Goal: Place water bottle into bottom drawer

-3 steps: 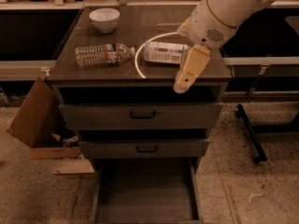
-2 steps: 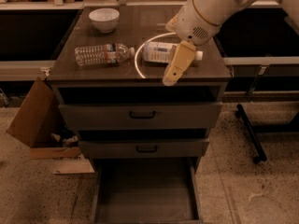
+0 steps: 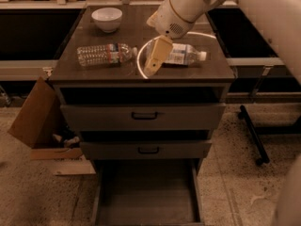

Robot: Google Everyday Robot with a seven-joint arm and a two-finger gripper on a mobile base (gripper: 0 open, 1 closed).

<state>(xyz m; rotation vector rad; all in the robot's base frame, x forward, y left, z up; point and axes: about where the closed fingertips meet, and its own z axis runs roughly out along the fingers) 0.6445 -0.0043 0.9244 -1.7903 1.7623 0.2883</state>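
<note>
View: camera view, single camera, looking down at the cabinet front.
Tabletop: dark top surface of the cabinet.
Water bottle: lying on its side on the left half of the tabletop, cap end pointing right, nearer than the bowl.
Bowl: white, upright, far left of the tabletop.
Second bottle: lying on its side right of centre, white cap pointing right.
Claw: above the tabletop centre, between the two bottles, tip angled down and left, clear of the water bottle.
Claw state: apart.
Bottom drawer: pulled out toward the near side, interior visible.
Upper drawers: two, each with a black handle.
Cardboard box: on the floor, left of the cabinet.
</note>
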